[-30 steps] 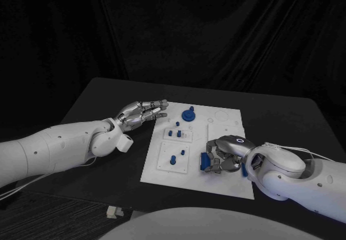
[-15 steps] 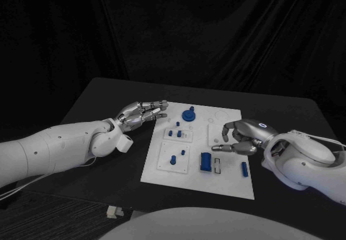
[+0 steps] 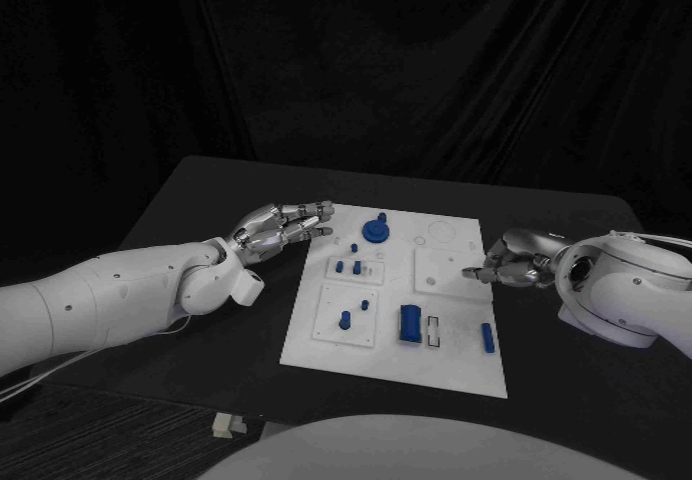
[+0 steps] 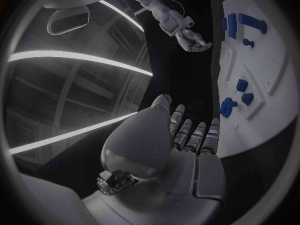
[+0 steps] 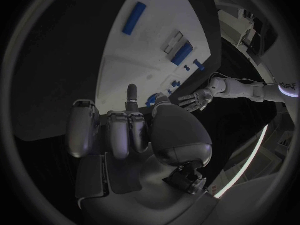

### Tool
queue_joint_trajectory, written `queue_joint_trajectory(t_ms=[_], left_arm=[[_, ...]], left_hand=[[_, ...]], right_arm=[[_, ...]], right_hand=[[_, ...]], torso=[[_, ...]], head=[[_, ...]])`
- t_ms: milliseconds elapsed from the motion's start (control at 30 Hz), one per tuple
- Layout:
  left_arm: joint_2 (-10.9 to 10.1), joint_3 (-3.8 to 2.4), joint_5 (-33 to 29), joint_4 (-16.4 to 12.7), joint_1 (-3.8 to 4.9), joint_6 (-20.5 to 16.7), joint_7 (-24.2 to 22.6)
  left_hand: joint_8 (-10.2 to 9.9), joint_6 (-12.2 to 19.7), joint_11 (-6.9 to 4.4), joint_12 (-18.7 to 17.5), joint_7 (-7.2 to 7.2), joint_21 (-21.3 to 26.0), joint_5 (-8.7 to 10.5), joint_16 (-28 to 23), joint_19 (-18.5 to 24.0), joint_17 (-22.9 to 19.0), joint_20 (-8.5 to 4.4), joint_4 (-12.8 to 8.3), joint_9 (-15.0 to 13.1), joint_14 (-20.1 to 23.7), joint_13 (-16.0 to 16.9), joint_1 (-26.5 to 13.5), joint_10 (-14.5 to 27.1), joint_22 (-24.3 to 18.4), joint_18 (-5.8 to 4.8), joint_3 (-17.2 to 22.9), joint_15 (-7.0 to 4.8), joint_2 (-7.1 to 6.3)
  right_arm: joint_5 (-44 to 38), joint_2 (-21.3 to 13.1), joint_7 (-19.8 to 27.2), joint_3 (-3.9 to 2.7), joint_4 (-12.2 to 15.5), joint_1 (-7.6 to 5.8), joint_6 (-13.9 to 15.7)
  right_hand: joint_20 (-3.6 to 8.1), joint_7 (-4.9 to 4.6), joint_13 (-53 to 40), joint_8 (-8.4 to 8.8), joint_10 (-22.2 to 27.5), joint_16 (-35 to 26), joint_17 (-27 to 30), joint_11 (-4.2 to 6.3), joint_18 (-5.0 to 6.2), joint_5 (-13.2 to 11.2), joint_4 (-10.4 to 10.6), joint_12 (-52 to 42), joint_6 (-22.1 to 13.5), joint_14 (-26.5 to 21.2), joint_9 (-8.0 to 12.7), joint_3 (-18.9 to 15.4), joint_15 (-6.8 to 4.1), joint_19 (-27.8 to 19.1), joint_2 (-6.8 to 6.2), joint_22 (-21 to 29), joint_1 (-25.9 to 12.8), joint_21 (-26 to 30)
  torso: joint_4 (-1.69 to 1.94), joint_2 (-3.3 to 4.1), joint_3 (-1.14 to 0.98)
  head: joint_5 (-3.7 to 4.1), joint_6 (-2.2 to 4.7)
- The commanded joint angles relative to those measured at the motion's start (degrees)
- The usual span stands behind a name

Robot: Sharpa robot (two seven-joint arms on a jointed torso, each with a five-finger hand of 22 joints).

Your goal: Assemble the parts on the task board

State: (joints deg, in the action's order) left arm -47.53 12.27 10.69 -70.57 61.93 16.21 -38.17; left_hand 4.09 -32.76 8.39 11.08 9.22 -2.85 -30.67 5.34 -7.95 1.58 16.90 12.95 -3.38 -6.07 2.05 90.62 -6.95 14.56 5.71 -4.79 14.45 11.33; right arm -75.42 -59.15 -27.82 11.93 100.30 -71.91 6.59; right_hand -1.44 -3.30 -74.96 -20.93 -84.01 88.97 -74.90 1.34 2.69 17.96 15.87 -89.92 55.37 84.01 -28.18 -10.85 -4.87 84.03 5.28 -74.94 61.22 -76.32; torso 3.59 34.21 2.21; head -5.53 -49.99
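Task board (image 3: 450, 355): flat white rectangular plate, matte, lying in the middle of the black table (image 3: 188, 200). Its surface carries shallow square recesses and faint round outlines.

Parts, blue, smooth plastic:
- round knob with a short stem (image 3: 376, 231), standing near the board's far edge;
- two small pegs (image 3: 349, 267) side by side in a recessed square below the knob;
- upright peg (image 3: 346, 321) and a smaller stub (image 3: 365, 304) in the lower left square;
- long flat rectangular bar (image 3: 411, 324), lying beside a narrow white slot;
- slim bar (image 3: 488, 337), lying near the board's right edge.

Left hand (image 3: 281, 228): silver, metallic, segmented fingers extended and close together, holding nothing. It hovers at the board's far left corner, just beside the knob, apart from every part. The left wrist view shows the fingers (image 4: 195, 137) lying straight towards the board's edge.

Right hand (image 3: 513, 258): silver, fingers loosely curled, empty. It sits at the board's right edge, over the table, well apart from the flat bar and near the slim bar's far side. The right wrist view shows its fingers (image 5: 119, 132) bent, with nothing in them.
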Motion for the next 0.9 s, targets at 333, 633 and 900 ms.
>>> queue_joint_trajectory(t_ms=[333, 633, 900], left_arm=[[0.22, -0.05, -0.38, -0.02, -0.08, 0.48, -0.77], [0.35, -0.05, -0.38, 0.05, -0.09, 0.57, -0.76], [0.39, -0.05, -0.38, 0.08, -0.11, 0.64, -0.68]], left_hand=[[0.27, -0.42, 0.44, 0.41, 0.05, -0.29, -0.39, 0.24, -0.54, 0.06, -0.01, -0.13, -0.07, -0.07, 0.09, 0.23, -0.21, 0.05, -0.59, 0.43, 0.11, -0.46], [0.27, -0.42, 0.44, 0.41, 0.05, -0.29, -0.39, 0.24, -0.54, 0.06, -0.01, -0.13, -0.07, -0.07, 0.09, 0.23, -0.21, 0.05, -0.59, 0.43, 0.11, -0.46], [0.30, -0.50, 0.58, 0.52, 0.12, -0.30, -0.41, 0.26, -0.60, 0.05, -0.02, -0.13, -0.07, -0.08, 0.11, 0.24, -0.34, 0.02, -0.61, 0.54, 0.05, -0.50]], right_arm=[[0.98, 0.22, -8.33, -0.01, -0.52, -0.23, -16.40], [0.46, 0.58, -8.86, 0.00, -0.78, 0.53, -18.19], [0.41, 1.23, -8.79, 0.00, -0.96, 1.34, -15.88]], right_hand=[[1.10, 1.74, -15.04, 3.57, -5.99, -0.24, -12.10, 0.86, 0.19, -5.79, -2.21, -0.08, 10.08, 5.38, 3.61, 0.54, -1.45, 0.95, -0.27, -11.26, 4.00, -1.48], [1.31, 1.63, -15.04, 5.40, -5.99, -0.56, -11.37, 0.85, 0.27, -6.43, -3.53, -0.08, 10.29, 5.24, 4.66, 0.88, -1.53, 0.79, -0.71, -11.13, 5.23, -1.02], [1.16, 1.39, -15.04, 6.81, -5.99, -0.81, -10.82, 0.70, 0.35, -6.17, -4.36, -0.08, 9.88, 5.13, 5.38, 1.31, -1.26, 0.61, -0.60, -10.99, 6.02, -0.55]], torso=[[0.04, 0.09, -0.01], [-0.01, 0.05, 0.01], [-0.01, 0.06, 0.00]], head=[[0.57, -0.01], [0.80, -0.01], [0.84, -0.01]])
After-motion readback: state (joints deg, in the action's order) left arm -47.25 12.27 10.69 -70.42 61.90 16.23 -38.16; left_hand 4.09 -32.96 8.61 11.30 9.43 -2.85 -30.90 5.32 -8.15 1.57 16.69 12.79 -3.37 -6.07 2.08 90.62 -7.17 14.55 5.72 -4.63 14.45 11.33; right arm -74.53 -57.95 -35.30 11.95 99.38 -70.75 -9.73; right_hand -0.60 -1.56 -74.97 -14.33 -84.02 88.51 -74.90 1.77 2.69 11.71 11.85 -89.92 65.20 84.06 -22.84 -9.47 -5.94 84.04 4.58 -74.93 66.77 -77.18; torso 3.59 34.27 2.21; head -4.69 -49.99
